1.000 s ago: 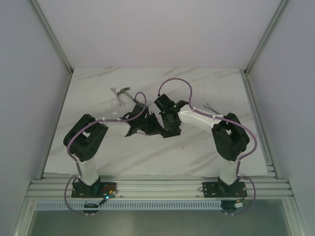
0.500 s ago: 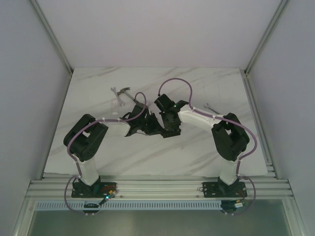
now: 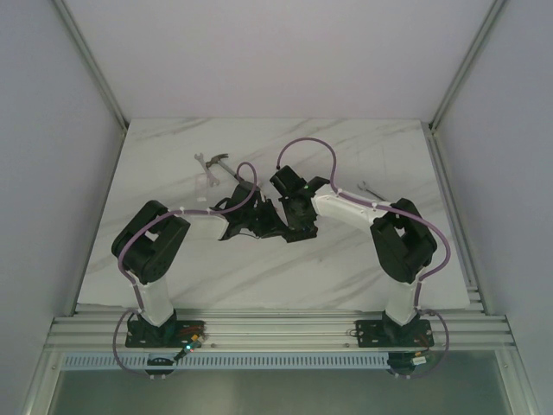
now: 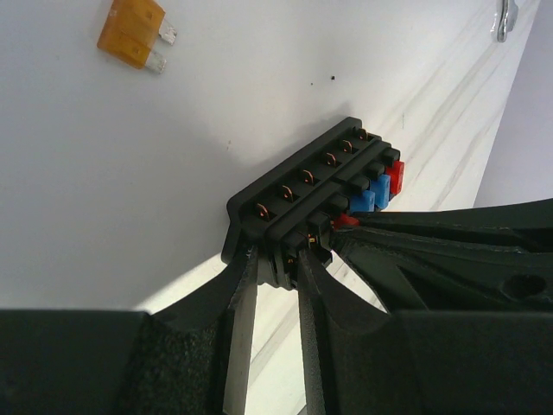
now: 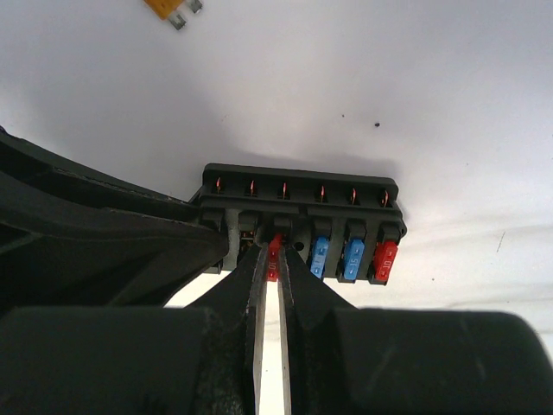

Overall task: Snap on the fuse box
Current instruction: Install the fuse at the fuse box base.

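Observation:
The black fuse box [image 4: 302, 186] lies on the white marble table, with two blue fuses [image 5: 335, 255] and a red fuse [image 5: 385, 259] seated in its slots. My left gripper [image 4: 275, 258] is shut on one end of the box. My right gripper [image 5: 275, 258] is shut on a small red fuse [image 5: 275, 248] that stands in a middle slot of the box [image 5: 298, 194]. In the top view both grippers, the left [image 3: 259, 226] and the right [image 3: 294, 226], meet at the table's middle and hide the box.
A loose orange fuse [image 4: 131, 33] lies on the table beyond the box; it also shows in the right wrist view [image 5: 168, 9]. A hammer [image 3: 220, 164] lies at the back left, and a small wrench [image 3: 371, 188] at the right.

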You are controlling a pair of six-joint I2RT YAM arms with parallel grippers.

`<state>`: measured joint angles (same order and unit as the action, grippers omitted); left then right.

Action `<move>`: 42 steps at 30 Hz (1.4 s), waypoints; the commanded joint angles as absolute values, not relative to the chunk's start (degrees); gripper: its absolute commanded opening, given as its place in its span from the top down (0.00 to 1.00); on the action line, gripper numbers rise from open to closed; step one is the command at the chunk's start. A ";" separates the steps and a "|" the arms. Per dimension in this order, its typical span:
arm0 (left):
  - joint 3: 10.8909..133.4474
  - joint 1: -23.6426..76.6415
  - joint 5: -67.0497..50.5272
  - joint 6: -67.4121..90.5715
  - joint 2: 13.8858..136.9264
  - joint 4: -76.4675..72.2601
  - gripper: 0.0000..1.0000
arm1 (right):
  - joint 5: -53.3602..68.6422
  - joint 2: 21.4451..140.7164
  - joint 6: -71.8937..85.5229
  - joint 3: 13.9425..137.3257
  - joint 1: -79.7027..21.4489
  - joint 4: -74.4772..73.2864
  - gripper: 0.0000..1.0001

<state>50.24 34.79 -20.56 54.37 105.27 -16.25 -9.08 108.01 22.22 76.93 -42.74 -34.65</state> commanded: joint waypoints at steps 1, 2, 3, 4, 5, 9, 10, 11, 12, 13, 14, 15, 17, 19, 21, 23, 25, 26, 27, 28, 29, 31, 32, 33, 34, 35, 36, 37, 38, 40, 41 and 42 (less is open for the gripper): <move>47.38 34.19 -15.07 52.47 109.03 -8.88 0.68 | -10.00 116.35 21.65 69.63 -42.55 -44.58 1.00; 47.40 34.19 -15.11 52.55 109.07 -8.88 0.68 | -10.20 116.37 21.77 69.40 -42.54 -44.64 1.00; 47.38 34.19 -15.18 52.54 109.07 -8.85 0.68 | -10.51 116.37 21.78 69.17 -42.54 -44.79 1.00; 47.37 34.15 -15.18 52.52 109.07 -8.85 0.68 | -11.10 116.21 21.86 69.02 -42.46 -44.93 1.00; 47.33 34.11 -15.14 52.48 109.08 -8.87 0.68 | -11.79 115.92 21.95 68.95 -42.27 -45.28 1.00; 47.12 34.03 -15.19 52.51 109.01 -8.90 0.68 | -13.26 113.83 22.06 69.80 -41.62 -46.39 1.00; 47.11 34.00 -15.14 52.55 108.99 -8.94 0.68 | -13.42 113.37 22.06 70.38 -41.58 -46.76 1.00; 47.04 34.01 -15.15 52.56 108.94 -8.96 0.68 | -13.49 113.11 21.99 71.00 -41.62 -47.11 1.00; 47.02 34.01 -15.04 52.54 108.90 -8.96 0.68 | -13.35 112.94 21.98 71.52 -41.58 -47.32 1.00; 47.02 34.01 -15.03 52.63 108.94 -8.92 0.68 | -13.15 112.82 21.93 71.92 -41.57 -47.43 1.00; 47.02 34.00 -15.10 52.67 108.96 -8.92 0.68 | -12.94 112.70 21.87 72.24 -41.62 -47.56 1.00; 47.02 34.01 -15.07 52.65 108.92 -8.98 0.68 | -12.72 112.67 21.82 72.42 -41.58 -47.56 1.00; 47.05 34.00 -15.09 52.65 108.96 -9.04 0.68 | -12.58 113.03 21.70 72.62 -41.62 -47.76 1.00; 47.09 34.01 -15.19 52.65 109.07 -9.05 0.68 | -12.44 113.27 21.64 72.56 -41.66 -47.76 1.00; 47.13 34.00 -15.26 52.67 109.22 -9.14 0.69 | -12.16 113.82 21.54 72.35 -41.66 -47.59 1.00; 47.20 33.97 -15.37 52.65 109.33 -9.14 0.69 | -12.29 114.32 21.53 71.97 -41.66 -47.59 1.00; 47.20 33.94 -15.42 52.67 109.42 -9.17 0.69 | -12.65 114.95 21.43 71.54 -41.67 -47.45 1.00; 47.20 33.94 -15.44 52.61 109.53 -9.21 0.69 | -12.79 115.39 21.50 71.16 -41.66 -47.33 1.00; 47.20 33.93 -15.45 52.66 109.54 -9.15 0.69 | -12.88 115.83 21.46 70.92 -41.65 -47.32 1.00; 47.24 33.88 -15.39 52.65 109.51 -9.20 0.69 | -12.84 116.32 21.45 70.66 -41.64 -47.26 1.00; 47.21 33.82 -15.43 52.65 109.57 -9.22 0.69 | -12.80 116.72 21.36 70.40 -41.67 -47.08 1.00; 47.14 33.84 -15.45 52.65 109.59 -9.18 0.69 | -12.89 117.35 21.32 69.87 -41.66 -46.74 1.00; 47.13 33.72 -15.49 52.65 109.61 -9.20 0.69 | -12.92 117.62 21.35 69.54 -41.66 -46.63 1.00; 47.10 33.75 -15.52 52.65 109.68 -9.26 0.69 | -13.03 117.95 21.36 69.26 -41.62 -46.49 1.00; 47.11 33.75 -15.57 52.65 109.82 -9.31 0.69 | -13.38 118.29 21.50 68.99 -41.61 -46.44 1.00; 47.11 33.75 -15.56 52.65 109.87 -9.32 0.69 | -13.85 118.63 21.67 68.71 -41.61 -46.49 1.00; 47.05 33.75 -15.64 52.67 109.87 -9.34 0.69 | -14.15 118.90 21.78 68.39 -41.58 -46.64 1.00; 46.98 33.75 -15.64 52.72 109.86 -9.39 0.69 | -14.41 119.06 21.82 68.01 -41.55 -46.62 1.00; 46.83 33.75 -15.60 52.71 109.86 -9.40 0.69 | -14.70 119.13 21.88 67.64 -41.45 -46.53 1.00; 46.76 33.74 -15.59 52.76 109.86 -9.39 0.69 | -14.95 119.33 21.94 66.96 -41.27 -46.56 1.00; 46.67 33.68 -15.64 52.74 109.93 -9.38 0.69 | -15.21 119.54 22.00 66.71 -41.18 -46.50 1.00; 46.69 33.65 -15.63 52.73 109.95 -9.46 0.69 | -15.47 119.80 21.97 66.50 -41.14 -46.39 1.00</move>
<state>49.69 34.35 -21.58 54.85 105.56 -17.43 -10.98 108.60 22.90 76.16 -42.59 -34.48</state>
